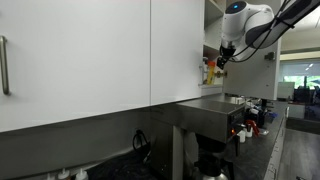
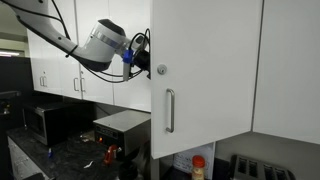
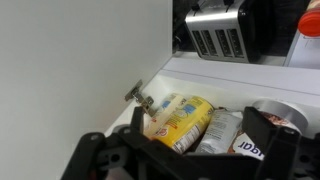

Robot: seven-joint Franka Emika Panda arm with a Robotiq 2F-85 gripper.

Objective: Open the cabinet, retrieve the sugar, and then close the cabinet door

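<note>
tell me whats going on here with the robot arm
The robot arm has its gripper at the open wall cabinet, beside the colourful bottles on a shelf. The wrist view shows a yellow packet and a can right ahead of the open, empty gripper. A sugar package can be made out, and nothing is picked up yet.

Arm [image 2: 55, 28] raised high, sloping down toward the cabinet. Wrist [image 2: 105, 45] tilted downward. End effector [image 1: 221, 55] pointing forward, fingers [image 3: 272, 140] spread wide apart.

white arm [image 1: 243, 17] (black cables [image 1: 287, 20]), black fingers [image 3: 270, 140]
</note>
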